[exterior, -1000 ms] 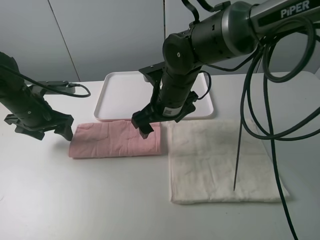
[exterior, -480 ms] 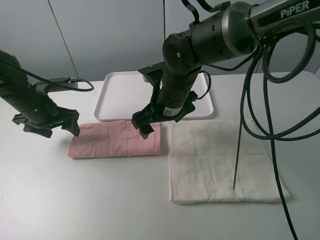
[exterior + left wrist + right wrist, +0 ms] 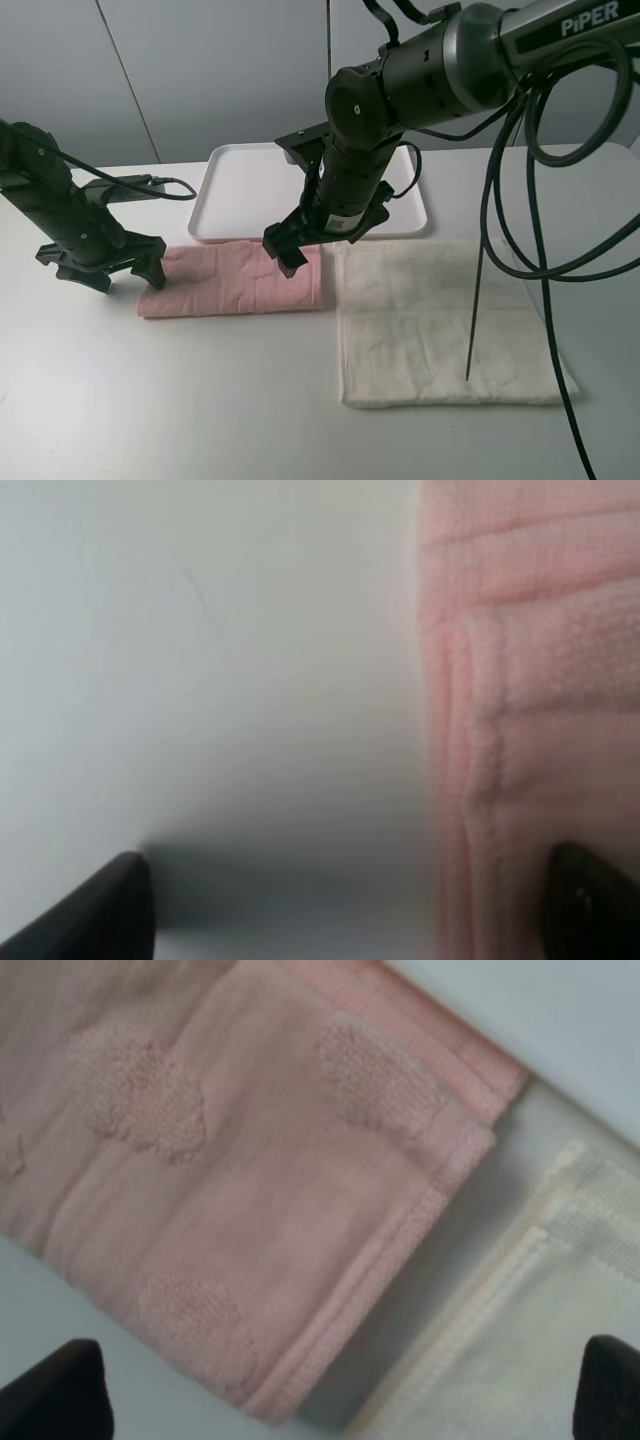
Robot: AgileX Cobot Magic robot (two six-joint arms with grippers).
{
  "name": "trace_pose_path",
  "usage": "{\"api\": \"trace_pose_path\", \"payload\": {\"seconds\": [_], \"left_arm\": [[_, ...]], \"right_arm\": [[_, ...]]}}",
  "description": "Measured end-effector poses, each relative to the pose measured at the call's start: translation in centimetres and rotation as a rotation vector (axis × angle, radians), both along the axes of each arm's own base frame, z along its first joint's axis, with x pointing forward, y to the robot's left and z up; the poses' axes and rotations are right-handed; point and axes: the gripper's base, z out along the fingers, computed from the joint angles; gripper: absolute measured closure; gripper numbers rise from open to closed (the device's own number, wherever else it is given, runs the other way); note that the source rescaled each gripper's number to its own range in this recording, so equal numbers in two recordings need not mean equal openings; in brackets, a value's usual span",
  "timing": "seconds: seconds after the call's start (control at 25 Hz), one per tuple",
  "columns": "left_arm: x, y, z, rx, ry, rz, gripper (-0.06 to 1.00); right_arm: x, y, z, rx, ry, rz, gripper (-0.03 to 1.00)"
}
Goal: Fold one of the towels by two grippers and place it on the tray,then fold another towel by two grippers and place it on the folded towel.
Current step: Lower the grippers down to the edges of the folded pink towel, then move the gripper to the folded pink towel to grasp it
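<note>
A white table [image 3: 200, 400] stands before pale grey wall panels [image 3: 220, 70].

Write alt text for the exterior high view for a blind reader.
A folded pink terry-cloth towel lies on the white table in front of a white rectangular plastic tray, the left gripper at its left end and the right gripper over its right end, both with fingers spread. A cream-white terry-cloth towel lies flat beside it.

The left tool [image 3: 130, 280] has been moved rightward over the table [image 3: 150, 400], up to the pink towel's [image 3: 240, 280] left end.
</note>
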Motion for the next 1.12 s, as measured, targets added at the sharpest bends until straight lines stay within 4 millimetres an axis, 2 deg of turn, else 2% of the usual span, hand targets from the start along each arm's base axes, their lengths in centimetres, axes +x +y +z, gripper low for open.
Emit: {"api": "trace_pose_path", "payload": {"seconds": [0.28, 0.72, 1.0, 1.12], "left_arm": [[0.8, 0.0, -0.2, 0.028, 0.048, 0.044, -0.05], [0.7, 0.8, -0.2, 0.130, 0.097, 0.056, -0.06], [0.3, 0.9, -0.3, 0.146, 0.125, 0.025, -0.06], [-0.1, 1.0, -0.4, 0.149, 0.126, 0.019, -0.06]], "right_arm": [[0.0, 0.0, 0.0, 0.000, -0.001, 0.005, -0.03], [-0.1, 0.1, 0.0, 0.002, 0.003, 0.026, -0.03], [-1.3, 1.4, 0.1, 0.041, 0.043, 0.028, -0.03], [-1.0, 1.9, -0.7, 0.038, 0.074, 0.004, -0.03]]}}
